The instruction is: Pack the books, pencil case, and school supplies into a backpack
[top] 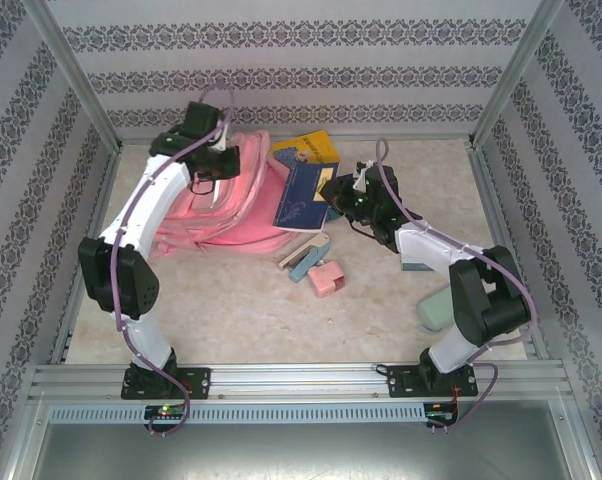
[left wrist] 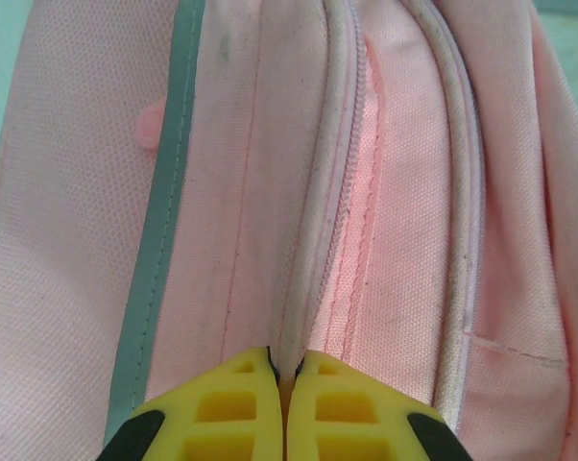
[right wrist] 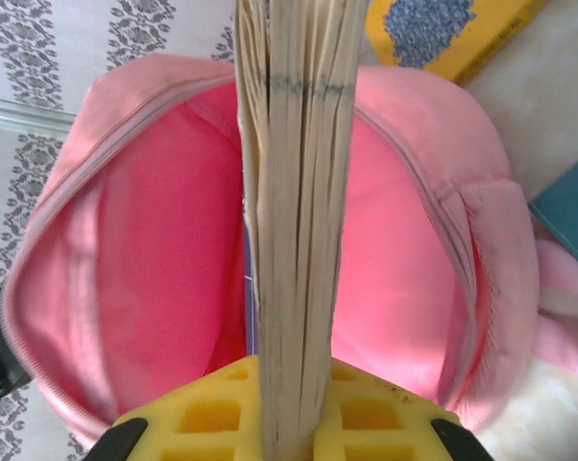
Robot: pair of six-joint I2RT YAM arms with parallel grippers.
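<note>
The pink backpack lies at the back left with its mouth facing right. My left gripper is shut on a fold of the backpack's zip edge, seen near the top of the backpack in the top view. A dark navy book is held edge-on by my right gripper, which is shut on it. Its page edges stand right in front of the open pink interior. A yellow book lies behind it. The stapler, pink block and mint pencil case lie on the table.
Patterned walls and a metal frame enclose the table. A teal flat item lies partly under my right arm. The beige tabletop in front of the backpack is bare.
</note>
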